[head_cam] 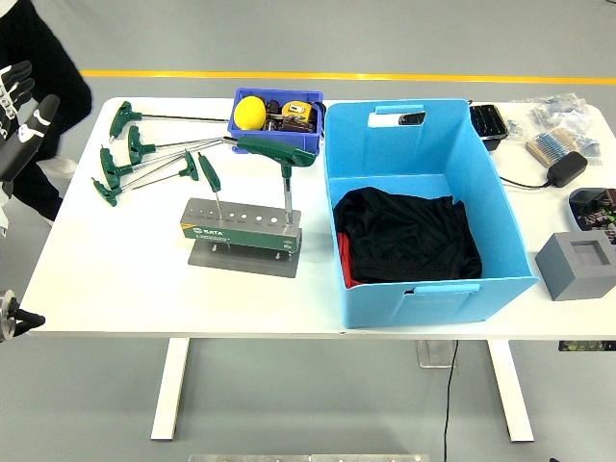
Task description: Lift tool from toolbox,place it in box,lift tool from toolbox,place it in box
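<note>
So your surface [77,260] is the white one, and the tool stand [241,225] sits a bit left of centre, a grey metal block with a row of holes on a flat base plate. Two green T-handle wrenches are upright in it: a smaller one [210,178] at the left end, leaning a little, and a bigger one [279,154] at the right end. Five more green-handled wrenches [130,159] are lying flat on the surface, left of the stand and behind it, fanned out with most of the handles to the left.

The big light blue box [500,231] is just right of the stand, with black cloth [404,236] bunched in the bottom and a bit of red showing at its left edge. Behind the stand there's a small dark blue bin [306,140] with a yellow ball [250,113] and some bits in it.

Your left robot hand [21,96] is up at the far left edge, off the surface, and I honestly can't tell how the fingers are set. Another robot part [14,318] pokes in at the lower left edge. Right of the box sit a grey foam block [577,265], a black adapter [566,169] with cable, and a black tray [488,122].
</note>
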Available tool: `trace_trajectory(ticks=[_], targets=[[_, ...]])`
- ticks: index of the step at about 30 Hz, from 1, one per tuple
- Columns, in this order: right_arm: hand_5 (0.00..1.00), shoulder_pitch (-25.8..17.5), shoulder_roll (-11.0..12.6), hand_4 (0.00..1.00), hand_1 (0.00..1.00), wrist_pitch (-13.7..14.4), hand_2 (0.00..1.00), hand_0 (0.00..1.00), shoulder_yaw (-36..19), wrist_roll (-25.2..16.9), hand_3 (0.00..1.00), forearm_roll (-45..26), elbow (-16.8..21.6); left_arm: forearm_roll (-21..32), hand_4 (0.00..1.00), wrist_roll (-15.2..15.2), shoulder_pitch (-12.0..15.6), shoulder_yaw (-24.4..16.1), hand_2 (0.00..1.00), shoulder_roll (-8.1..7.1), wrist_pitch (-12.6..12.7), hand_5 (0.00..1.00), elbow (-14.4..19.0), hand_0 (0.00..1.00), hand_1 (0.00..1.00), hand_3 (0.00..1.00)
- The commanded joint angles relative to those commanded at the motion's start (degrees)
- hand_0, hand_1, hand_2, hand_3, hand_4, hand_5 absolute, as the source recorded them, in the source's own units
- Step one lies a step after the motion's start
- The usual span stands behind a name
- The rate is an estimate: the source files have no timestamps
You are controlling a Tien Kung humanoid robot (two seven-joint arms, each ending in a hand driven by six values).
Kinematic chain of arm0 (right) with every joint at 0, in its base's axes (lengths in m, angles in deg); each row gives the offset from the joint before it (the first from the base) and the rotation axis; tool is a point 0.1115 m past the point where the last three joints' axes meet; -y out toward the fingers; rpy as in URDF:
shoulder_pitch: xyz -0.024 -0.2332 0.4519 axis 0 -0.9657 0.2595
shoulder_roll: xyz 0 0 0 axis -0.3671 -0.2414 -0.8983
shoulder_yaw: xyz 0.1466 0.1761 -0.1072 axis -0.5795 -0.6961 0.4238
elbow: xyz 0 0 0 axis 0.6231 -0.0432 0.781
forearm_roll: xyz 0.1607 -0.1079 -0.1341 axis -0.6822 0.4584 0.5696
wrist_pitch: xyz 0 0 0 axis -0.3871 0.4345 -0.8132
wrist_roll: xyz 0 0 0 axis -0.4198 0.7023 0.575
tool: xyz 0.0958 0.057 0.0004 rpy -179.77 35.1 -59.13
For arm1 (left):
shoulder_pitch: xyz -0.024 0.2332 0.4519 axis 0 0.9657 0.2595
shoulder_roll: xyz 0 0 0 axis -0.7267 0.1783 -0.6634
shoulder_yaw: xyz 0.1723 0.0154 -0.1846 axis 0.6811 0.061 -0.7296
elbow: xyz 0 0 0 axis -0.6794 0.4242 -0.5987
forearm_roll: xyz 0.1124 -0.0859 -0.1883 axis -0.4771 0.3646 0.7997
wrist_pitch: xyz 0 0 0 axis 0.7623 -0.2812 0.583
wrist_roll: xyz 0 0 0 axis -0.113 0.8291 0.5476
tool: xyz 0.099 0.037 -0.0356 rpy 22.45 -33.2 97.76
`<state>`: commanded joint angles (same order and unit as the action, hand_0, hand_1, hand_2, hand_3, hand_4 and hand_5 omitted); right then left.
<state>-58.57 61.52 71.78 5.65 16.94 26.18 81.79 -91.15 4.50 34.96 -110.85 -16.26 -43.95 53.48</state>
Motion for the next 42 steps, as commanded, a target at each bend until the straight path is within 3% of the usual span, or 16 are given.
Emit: trace_trajectory(ticks=[6,7,12,13,18,19,24,25,34,36,37,42], targets=[[0.822,0.19,0.02,0.998,0.779,-0.13,0.839,0.746,-0.50,-0.03,0.854,1.07,0.00,0.27,0.998,-1.09,-0.09,-0.27,0.819,-0.05,1.65,0.535,0.03,0.784,0.780,0.770],[0.824,0.22,0.00,0.998,0.779,-0.10,0.839,0.748,-1.01,0.03,0.854,1.63,0.00,0.28,0.998,-1.28,0.03,-0.37,0.776,0.01,1.95,0.514,0.02,0.746,0.729,0.757],[0.824,0.22,0.12,0.998,0.779,-0.18,0.839,0.748,-1.81,-0.06,0.854,3.22,0.00,0.64,0.998,-1.76,0.55,-1.04,0.776,0.42,3.03,0.514,-0.44,0.746,0.729,0.757],[0.824,0.16,0.14,0.998,0.775,-0.18,0.836,0.749,-1.72,-0.17,0.850,3.13,0.00,0.66,0.998,-1.77,0.50,-1.11,0.721,0.44,3.12,0.509,-0.49,0.712,0.675,0.740],[0.824,-0.25,0.15,0.998,0.775,-0.01,0.836,0.749,-2.08,-0.94,0.850,3.16,0.00,0.43,0.998,-1.62,-0.27,-1.31,0.721,0.51,3.57,0.509,-0.78,0.712,0.675,0.740],[0.827,-0.27,0.12,0.998,0.772,0.03,0.833,0.748,-2.45,-0.92,0.847,3.56,0.00,0.45,0.998,-1.61,-0.35,-1.27,0.648,0.49,3.67,0.508,-0.86,0.613,0.592,0.699],[0.827,-0.23,0.01,0.998,0.772,0.23,0.833,0.748,-3.24,-0.85,0.847,4.49,0.00,0.53,0.998,-1.65,-0.19,-1.47,0.648,0.52,4.23,0.508,-1.04,0.613,0.592,0.699],[0.828,-0.23,0.01,0.998,0.770,0.27,0.831,0.747,-3.14,-0.96,0.843,4.42,0.00,0.57,0.998,-1.59,-0.03,-1.70,0.507,0.58,4.27,0.507,-1.09,0.492,0.444,0.624],[0.827,-0.08,0.08,0.998,0.766,0.59,0.829,0.744,-2.45,-1.76,0.840,3.64,0.00,2.92,0.998,-1.40,0.16,-2.73,0.509,0.73,3.19,0.520,-1.64,0.490,0.446,0.622],[0.827,-0.14,0.02,0.998,0.766,0.82,0.829,0.744,-3.25,-1.73,0.840,4.54,0.00,5.17,0.998,-1.35,0.21,-2.66,0.509,0.77,2.24,0.520,-2.33,0.490,0.446,0.622],[0.829,-0.14,0.01,0.998,0.763,0.90,0.823,0.739,-3.51,-1.74,0.835,4.85,0.00,6.57,0.998,-1.31,0.19,-2.61,0.514,0.83,1.77,0.605,-2.74,0.487,0.443,0.622],[0.829,-0.16,-0.06,0.998,0.763,1.04,0.823,0.739,-3.51,-1.94,0.835,4.76,0.00,13.23,0.998,0.17,0.27,-2.31,0.514,1.51,-1.37,0.605,-4.69,0.487,0.443,0.622]])
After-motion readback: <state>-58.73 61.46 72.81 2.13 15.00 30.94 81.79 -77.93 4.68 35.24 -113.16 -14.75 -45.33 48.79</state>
